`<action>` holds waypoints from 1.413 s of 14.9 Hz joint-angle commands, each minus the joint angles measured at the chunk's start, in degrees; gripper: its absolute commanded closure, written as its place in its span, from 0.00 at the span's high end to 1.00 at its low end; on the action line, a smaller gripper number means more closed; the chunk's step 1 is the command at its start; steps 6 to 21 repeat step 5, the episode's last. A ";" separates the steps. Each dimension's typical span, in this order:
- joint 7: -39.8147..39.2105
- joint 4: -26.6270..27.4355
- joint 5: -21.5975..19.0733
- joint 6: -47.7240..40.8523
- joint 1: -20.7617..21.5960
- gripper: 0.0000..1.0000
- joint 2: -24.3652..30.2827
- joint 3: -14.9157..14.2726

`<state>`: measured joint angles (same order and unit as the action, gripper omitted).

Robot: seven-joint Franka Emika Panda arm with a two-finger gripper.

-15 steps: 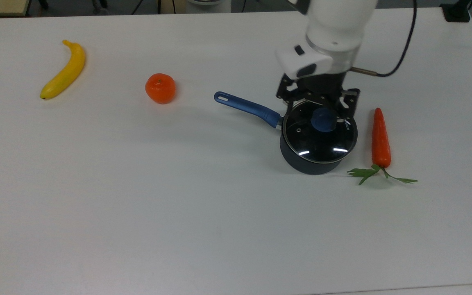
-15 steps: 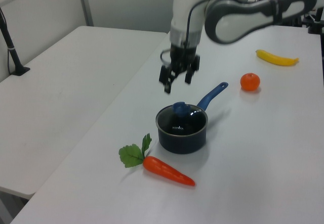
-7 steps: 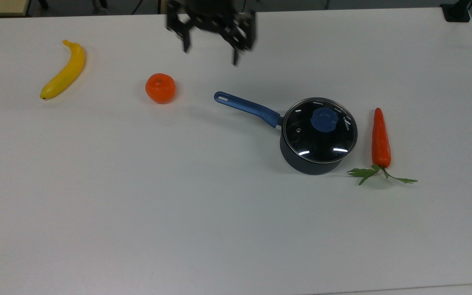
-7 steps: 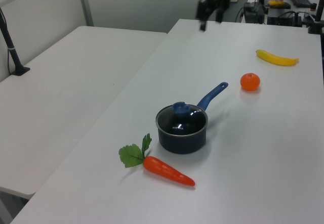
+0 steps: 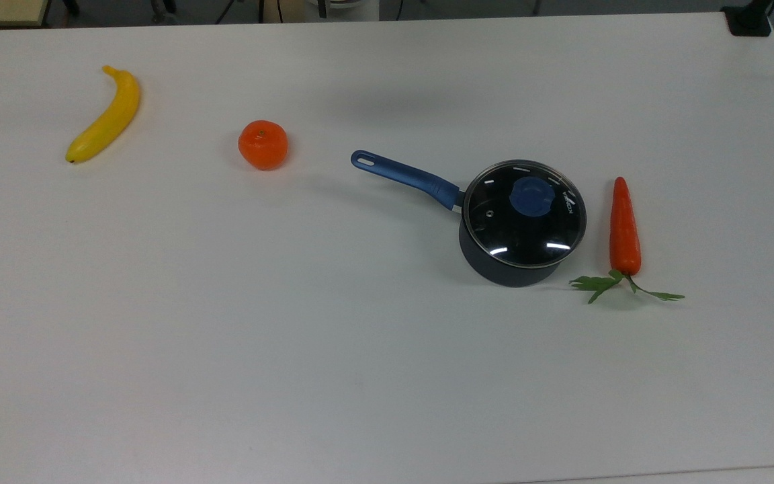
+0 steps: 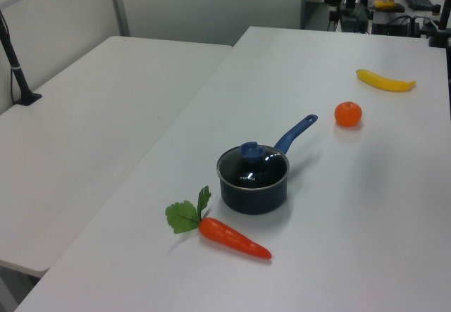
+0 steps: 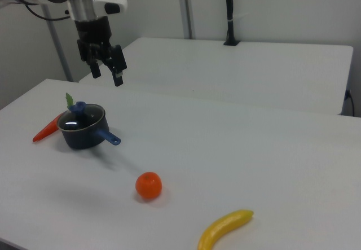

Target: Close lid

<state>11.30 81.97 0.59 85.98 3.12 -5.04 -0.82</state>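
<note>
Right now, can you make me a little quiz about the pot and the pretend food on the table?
1. True or false: the lid sits on the saucepan.
2. In the top view, which lies nearest the saucepan? A. banana B. orange C. carrot
3. Fill in: in the right view, the gripper hangs in the air with its fingers ____.

Key:
1. True. The lid covers the saucepan's rim.
2. C. The carrot lies just to the top view's right of the saucepan.
3. Open. They hold nothing.
</note>
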 commanded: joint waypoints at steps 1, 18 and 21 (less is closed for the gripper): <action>-1.64 1.18 -1.03 -0.28 -0.40 1.00 0.64 -0.50; -1.11 1.09 -1.12 -0.20 -0.40 1.00 0.29 -0.50; -1.11 1.09 -1.12 -0.20 -0.40 1.00 0.29 -0.50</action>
